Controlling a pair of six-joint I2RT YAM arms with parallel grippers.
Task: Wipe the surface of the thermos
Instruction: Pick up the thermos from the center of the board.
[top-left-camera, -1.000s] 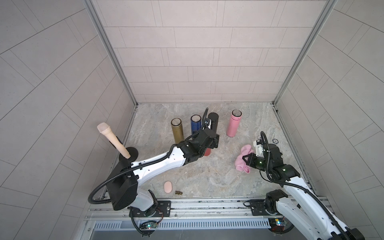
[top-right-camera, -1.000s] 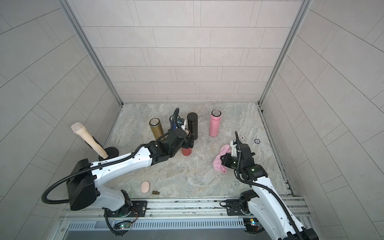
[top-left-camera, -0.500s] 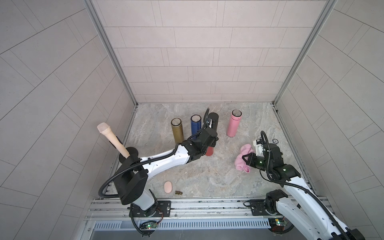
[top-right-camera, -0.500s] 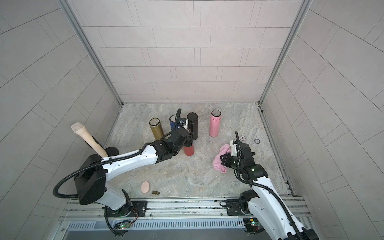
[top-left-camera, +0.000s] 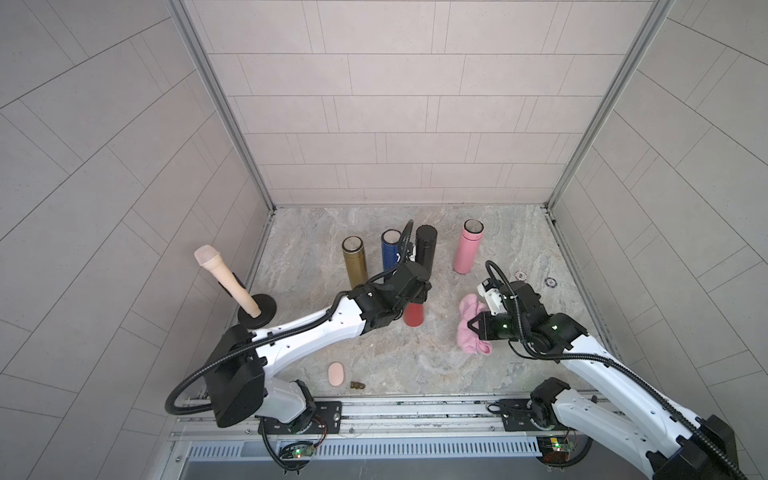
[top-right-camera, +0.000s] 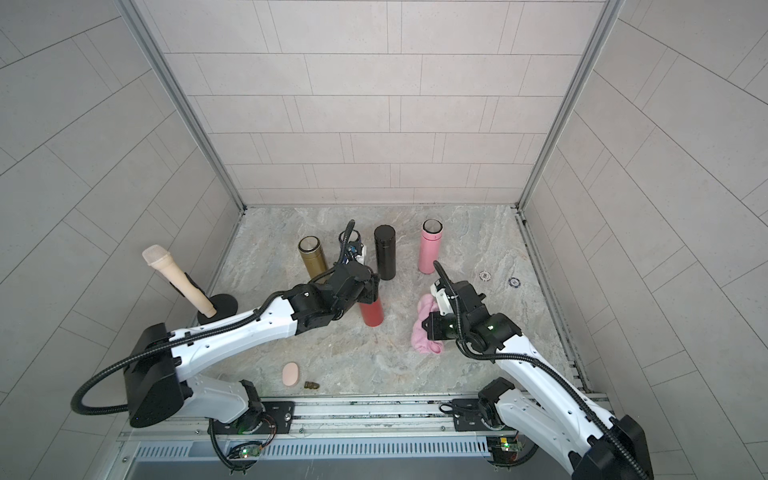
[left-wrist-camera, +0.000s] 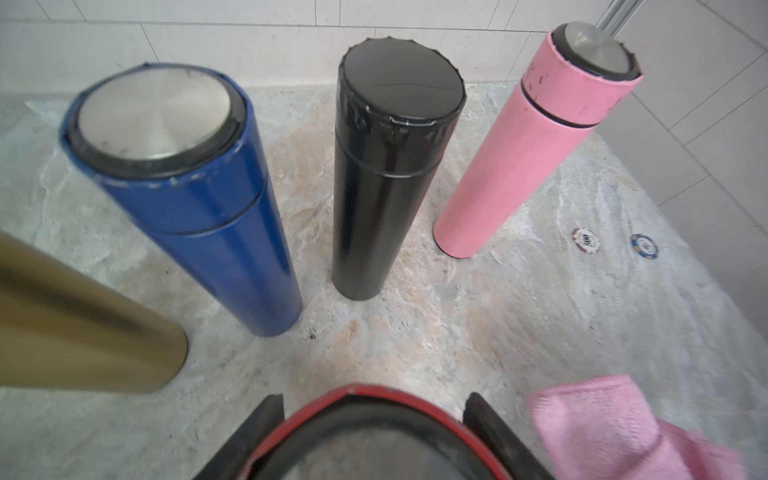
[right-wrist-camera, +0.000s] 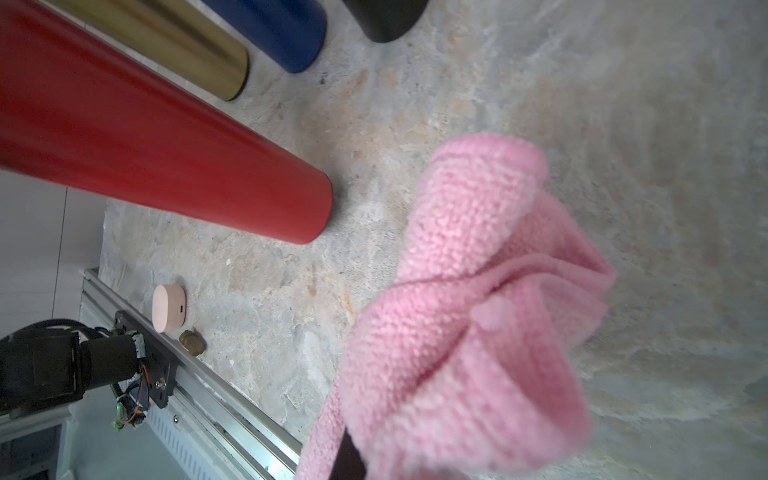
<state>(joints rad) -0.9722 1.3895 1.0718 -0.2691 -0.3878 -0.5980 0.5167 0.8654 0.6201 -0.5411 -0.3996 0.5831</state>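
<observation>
Thermos: red thermos (top-left-camera: 413, 318) stands upright on the marble floor (top-left-camera: 374, 353), centre of frame in both top views, just below the row of other flasks.
Left arm: left gripper (left-wrist-camera: 374, 424) is clamped on the red thermos's cap, one dark finger (left-wrist-camera: 257, 432) at either side of its rim, bottom centre of the left wrist view.
Right arm: right gripper (top-left-camera: 478, 326) is closed on the pink cloth (right-wrist-camera: 478, 311), right of centre in both top views.
Cloth: bunched, right of the red thermos and apart from it.
Row: gold thermos (top-left-camera: 354, 266), blue thermos (top-left-camera: 388, 259), black thermos (top-left-camera: 424, 249), pink thermos (top-left-camera: 467, 247), left to right, all upright, above centre.
Left edge: microphone (top-left-camera: 226, 282) tilted on a round black stand.
Lower floor: pink case (top-left-camera: 336, 373) with a small brass piece (top-left-camera: 357, 385) just beside it.
Right floor: two chips (top-left-camera: 519, 275) near the wall.
</observation>
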